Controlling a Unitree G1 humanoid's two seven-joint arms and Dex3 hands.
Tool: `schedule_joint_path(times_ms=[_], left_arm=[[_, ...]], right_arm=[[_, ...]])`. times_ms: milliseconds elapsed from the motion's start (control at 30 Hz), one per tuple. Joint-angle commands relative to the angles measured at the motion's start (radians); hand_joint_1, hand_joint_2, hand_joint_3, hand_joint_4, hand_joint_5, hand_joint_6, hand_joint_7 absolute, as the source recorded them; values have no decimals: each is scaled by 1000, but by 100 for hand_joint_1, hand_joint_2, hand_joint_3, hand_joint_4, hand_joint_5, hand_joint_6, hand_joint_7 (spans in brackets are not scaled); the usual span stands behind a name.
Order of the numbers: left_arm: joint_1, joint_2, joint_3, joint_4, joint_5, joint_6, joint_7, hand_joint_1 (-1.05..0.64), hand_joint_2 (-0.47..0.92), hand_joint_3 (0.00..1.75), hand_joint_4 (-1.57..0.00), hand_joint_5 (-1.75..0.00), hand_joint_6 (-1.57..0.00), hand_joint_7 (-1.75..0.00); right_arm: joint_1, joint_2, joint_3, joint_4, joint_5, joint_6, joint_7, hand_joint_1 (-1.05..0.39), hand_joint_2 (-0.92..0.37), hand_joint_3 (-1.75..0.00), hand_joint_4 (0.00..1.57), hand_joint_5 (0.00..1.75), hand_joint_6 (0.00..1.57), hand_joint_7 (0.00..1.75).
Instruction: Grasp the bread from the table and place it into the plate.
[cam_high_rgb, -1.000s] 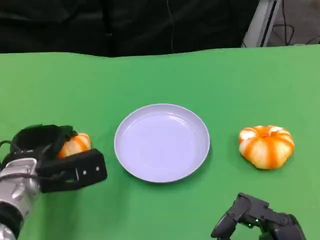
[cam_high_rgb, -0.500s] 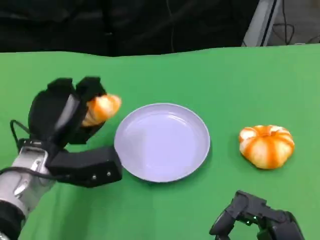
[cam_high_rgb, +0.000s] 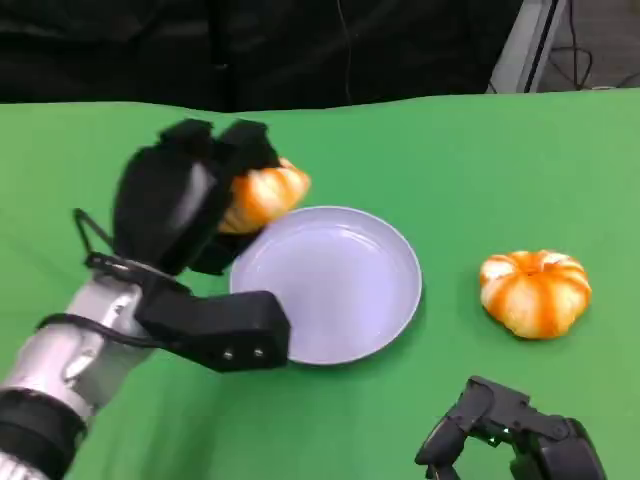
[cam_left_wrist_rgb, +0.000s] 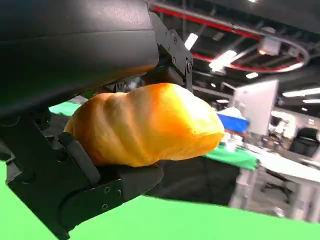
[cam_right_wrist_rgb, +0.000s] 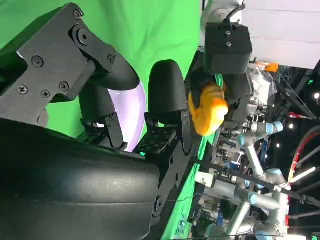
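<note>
My left hand (cam_high_rgb: 190, 205) holds an orange-brown bread roll (cam_high_rgb: 264, 194) in the air, just over the far left rim of the pale lavender plate (cam_high_rgb: 330, 285). Up close in the left wrist view, the roll (cam_left_wrist_rgb: 145, 125) sits clamped between black fingers (cam_left_wrist_rgb: 115, 187). The right wrist view catches the same roll (cam_right_wrist_rgb: 207, 107) in the left hand (cam_right_wrist_rgb: 227, 70) beyond the plate (cam_right_wrist_rgb: 134, 122). My right hand (cam_high_rgb: 510, 440) hovers above the near right edge of the table, fingers curled in, holding nothing.
A second round orange-and-white striped bun (cam_high_rgb: 536, 291) lies on the green table (cam_high_rgb: 450, 160) to the right of the plate. A dark backdrop runs behind the table's far edge.
My left hand has lifted the roll off the table at the left and carried it up and rightward to the plate's rim. The right hand has barely moved.
</note>
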Motion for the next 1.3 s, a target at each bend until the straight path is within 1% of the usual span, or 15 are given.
schedule_joint_path(times_ms=[33,400,533,567,600,633,667,700,733,767,800,867,967,1100,1300], left_arm=[[-25,-20,-15,7,3,-7,-39,-17,26,144,-95,-175,-75,-175],[-87,-99,-85,184,33,9,-63,-17,30,136,-92,-175,-76,-169],[-105,-117,-86,221,2,34,-158,-17,35,129,-89,-175,-74,-163],[-109,-122,-84,225,-13,47,-212,-20,48,103,-77,-165,-71,-121],[-114,-123,-85,225,-23,58,-260,-24,70,63,-64,-136,-68,-65],[-116,-122,-86,223,-28,65,-292,-28,81,42,-56,-117,-66,-39],[-117,-121,-86,219,-29,69,-307,-30,87,29,-50,-106,-64,-23],[-116,-120,-85,214,-30,72,-316,-30,90,25,-49,-102,-64,-18],[-115,-120,-88,198,-29,100,-358,-31,91,23,-48,-100,-64,-15],[-114,-119,-90,184,-28,122,-390,-52,92,27,-19,-70,-38,-7],[-110,-121,-89,166,-30,151,-426,-62,92,29,-10,-56,-27,-5],[-100,-123,-86,137,-33,186,-466,-73,92,33,-2,-34,-13,-3],[-79,-120,-89,93,-35,223,-515,-85,92,42,0,-8,-3,-1],[-60,-100,-89,37,-39,255,-569,-93,92,49,0,-1,0,0],[-34,-63,-75,-44,-60,263,-635,-98,92,55,0,0,0,0]], right_arm=[[5,-3,-5,3,-6,-4,-10,-5,-26,-139,78,157,83,128],[22,-5,-1,-15,4,0,-6,-6,-26,-138,77,157,83,127],[26,-5,-1,-18,-3,-1,-7,-7,-27,-137,77,156,83,126],[28,-5,0,-21,-6,1,-8,-7,-27,-137,77,156,83,126],[30,-5,0,-24,-8,2,-8,-7,-28,-137,77,156,83,126],[32,-6,0,-26,-9,3,-8,-7,-28,-137,77,156,83,126],[32,-6,0,-27,-10,3,-8,-7,-28,-137,77,156,83,126],[33,-6,0,-27,-11,3,-8,-7,-28,-137,76,156,83,126],[34,-6,1,-28,-10,4,-7,-7,-28,-137,76,156,83,126],[34,-6,1,-29,-9,5,-6,-8,-28,-136,76,156,83,126],[35,-6,2,-31,-8,7,-5,-8,-28,-136,76,156,83,126],[36,-6,3,-33,-7,10,-4,-8,-29,-136,76,156,83,126],[37,-5,3,-35,-9,9,-7,-6,-29,-136,77,156,83,126],[38,-6,3,-36,-8,10,-6,-6,-28,-138,77,156,83,126],[37,-8,1,-34,-8,8,-5,-7,-28,-137,76,156,83,126]])
